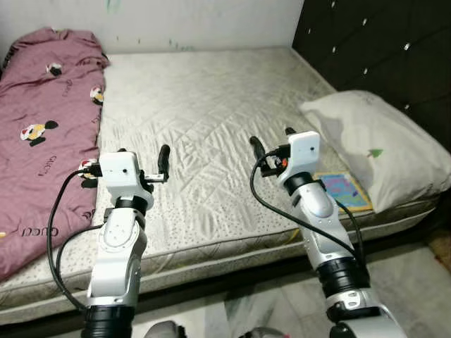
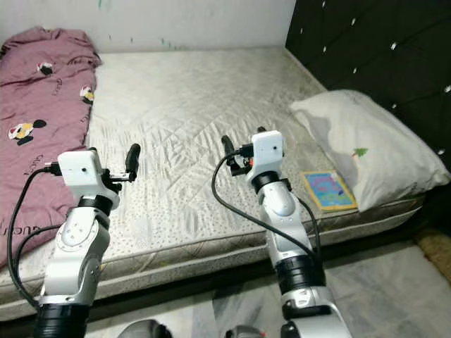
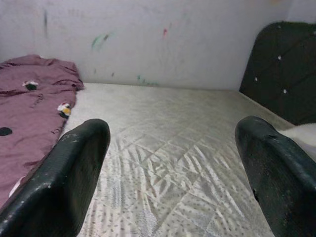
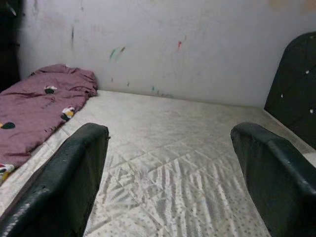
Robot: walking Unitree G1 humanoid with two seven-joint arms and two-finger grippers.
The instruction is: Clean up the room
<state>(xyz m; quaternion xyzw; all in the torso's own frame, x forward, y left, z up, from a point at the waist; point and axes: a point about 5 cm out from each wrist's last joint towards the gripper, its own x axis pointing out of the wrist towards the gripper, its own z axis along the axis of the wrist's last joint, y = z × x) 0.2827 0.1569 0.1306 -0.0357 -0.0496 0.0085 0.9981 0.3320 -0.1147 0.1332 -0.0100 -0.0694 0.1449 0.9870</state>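
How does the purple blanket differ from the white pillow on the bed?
The blanket is purple with cartoon prints and lies spread flat along the robot's left side. The pillow is white, puffy, with one small green mark, and sits on the right by the dark headboard. Both rest on the mattress.

I can read "GUCCI" printed several times, right way up from my view, on the maroon cartoon-mouse blanket (image 1: pixel 42 141) lying along the bed's left side.
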